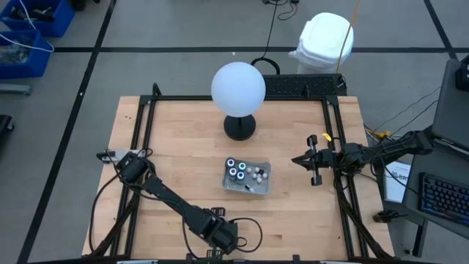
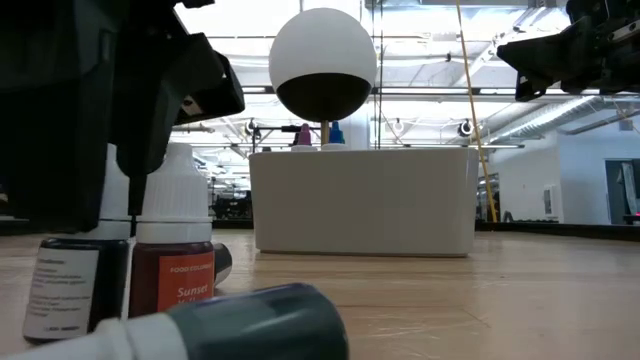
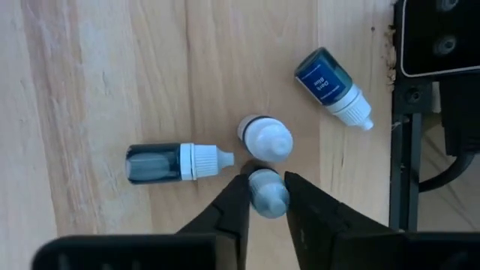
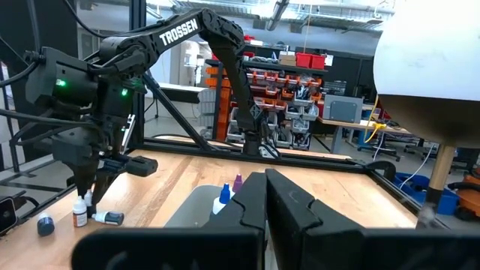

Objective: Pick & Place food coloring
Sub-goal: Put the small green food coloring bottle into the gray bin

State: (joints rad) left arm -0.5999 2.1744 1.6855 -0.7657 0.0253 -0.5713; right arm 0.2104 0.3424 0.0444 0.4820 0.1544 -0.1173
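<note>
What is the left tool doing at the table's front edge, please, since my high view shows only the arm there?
Observer: The left tool is shut on an upright bottle, with one finger on each side of its white cap.
Operator: Are other bottles beside it?
Observer: Yes, three: another upright one right next to it, and two lying on their sides, a dark teal one and a blue one.
Operator: Can any label be read?
Observer: In the low view, an orange-labelled bottle reads "Sunset".
</note>
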